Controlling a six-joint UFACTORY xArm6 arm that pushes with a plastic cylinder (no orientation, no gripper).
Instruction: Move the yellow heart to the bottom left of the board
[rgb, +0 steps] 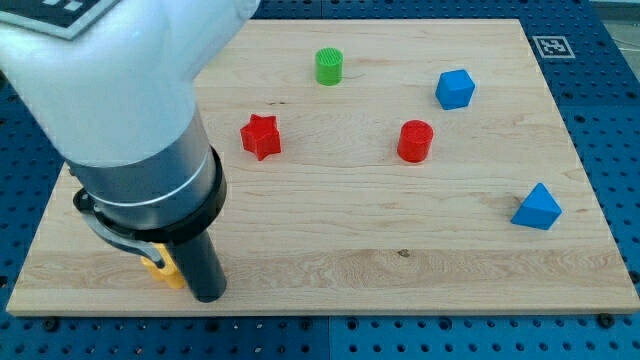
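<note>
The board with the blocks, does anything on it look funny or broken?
Nothing is broken or tipped. The one odd bit: the yellow block is almost hidden behind my arm, right beside my tip near the board's bottom left corner, so its shape can't be made out. The other five blocks sit scattered, apart from each other.

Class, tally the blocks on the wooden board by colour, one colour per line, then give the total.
Red: 2, a star and a cylinder
Blue: 2, a cube and a wedge-like block
Green: 1, a cylinder
Yellow: 1, mostly hidden beside my tip, shape unclear
Total: 6
</note>
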